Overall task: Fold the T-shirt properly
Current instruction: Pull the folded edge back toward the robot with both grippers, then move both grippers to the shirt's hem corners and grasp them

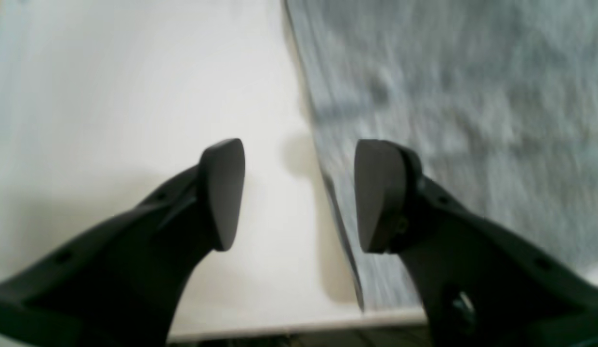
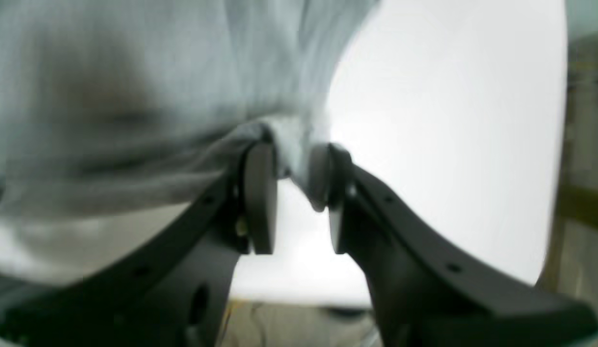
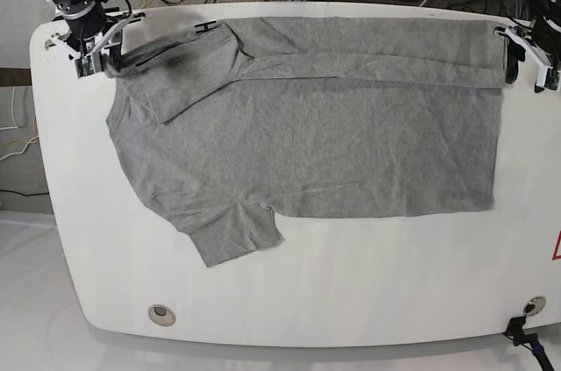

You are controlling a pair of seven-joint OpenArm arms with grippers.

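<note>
Grey T-shirt (image 3: 307, 134) lies spread on the white table (image 3: 351, 283). Right gripper (image 2: 291, 193) pinches bunched shoulder fabric; left gripper (image 1: 299, 193) gapes empty, straddling the hem edge. The right should release too, then both back away open.

No legible text, brand, label or number appears in any of the three views. The only sign-like mark is a fragment of a red triangular outline (image 3: 556, 246) at the edge of the worktop (image 3: 351, 292), cut off by the frame on the side of the left tool (image 3: 524, 60); its content cannot be read.
</note>
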